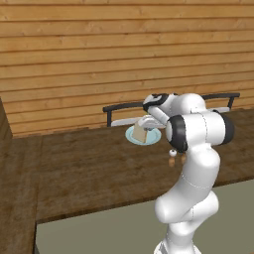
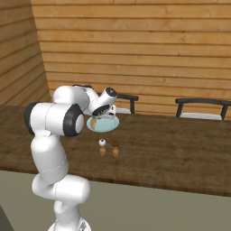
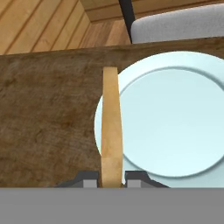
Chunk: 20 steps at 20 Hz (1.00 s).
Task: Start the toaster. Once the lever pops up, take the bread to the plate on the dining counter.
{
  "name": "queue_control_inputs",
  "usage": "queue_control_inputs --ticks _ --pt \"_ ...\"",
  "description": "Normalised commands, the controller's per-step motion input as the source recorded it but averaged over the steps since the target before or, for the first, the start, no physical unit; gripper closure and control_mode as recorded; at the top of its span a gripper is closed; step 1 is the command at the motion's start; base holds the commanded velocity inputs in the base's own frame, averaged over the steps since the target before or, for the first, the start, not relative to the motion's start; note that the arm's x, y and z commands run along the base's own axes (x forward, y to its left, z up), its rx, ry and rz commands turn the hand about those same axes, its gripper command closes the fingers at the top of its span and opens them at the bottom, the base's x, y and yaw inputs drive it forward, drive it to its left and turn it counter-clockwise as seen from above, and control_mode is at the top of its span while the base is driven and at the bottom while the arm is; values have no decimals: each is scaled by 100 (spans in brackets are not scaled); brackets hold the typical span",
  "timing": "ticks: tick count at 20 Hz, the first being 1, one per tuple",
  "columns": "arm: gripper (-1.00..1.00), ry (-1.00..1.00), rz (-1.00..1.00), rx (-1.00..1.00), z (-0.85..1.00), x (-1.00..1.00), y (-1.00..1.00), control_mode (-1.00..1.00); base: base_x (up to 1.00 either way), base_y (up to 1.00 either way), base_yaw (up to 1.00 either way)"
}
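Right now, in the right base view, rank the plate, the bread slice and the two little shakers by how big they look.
1. plate, widest.
2. bread, hanging edge-on from the gripper, so it looks thin.
3. white-topped shaker and dark-topped shaker: alike, no ranking.

- In the hand view the round pale-blue plate (image 3: pixel 175 118) is cut off by the right edge, and its left rim is crossed by the thin light-tan bread slice (image 3: pixel 110 127), seen edge-on so its face cannot be seen.
- The bread's lower end is hidden between the two dark finger tips (image 3: pixel 90 179).
- The grey-cushioned chair with a black frame (image 3: pixel 175 24) is cut by the top and right edges.
- In the left base view the white arm covers part of the plate's (image 1: pixel 133 136) back edge and part of the two small shakers (image 1: pixel 172 158), too small to tell apart.
- The long dark-brown wood-grain dining counter (image 2: pixel 171 153) runs off both sides.
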Motion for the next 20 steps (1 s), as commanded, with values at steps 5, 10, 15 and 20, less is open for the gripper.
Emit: queue_control_inputs --ticks 5,10,15,20 --pt "100 -1 0 0 -5 2 0 -100 0 0 0" --pt "100 -2 0 0 -5 10 0 -100 0 0 0" --pt "100 0 0 0 -12 1 0 -100 0 0 0" --pt "-100 0 0 0 0 0 0 -100 0 0 0"
